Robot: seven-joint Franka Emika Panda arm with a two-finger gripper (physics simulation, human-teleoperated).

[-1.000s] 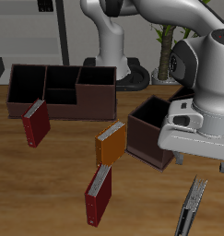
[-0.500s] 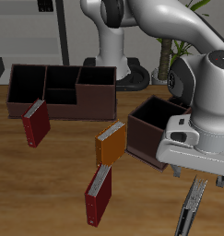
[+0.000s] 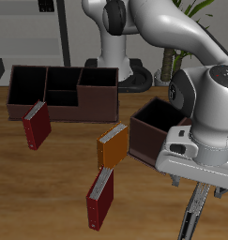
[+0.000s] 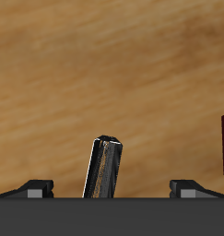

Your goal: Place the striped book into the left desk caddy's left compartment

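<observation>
Hovering with jaws spread wide and empty, gripper (image 4: 104, 187) straight above the striped book (image 3: 193, 212), standing near the table's front edge, spine centred between the fingertips.

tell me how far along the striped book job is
Nothing is done yet: the striped book stands on the table near its front edge, ungrasped. In hand: the hand hovers above it, fingers open on either side in the wrist view. Left: gripping, lifting, and carrying it to the left desk caddy.
</observation>
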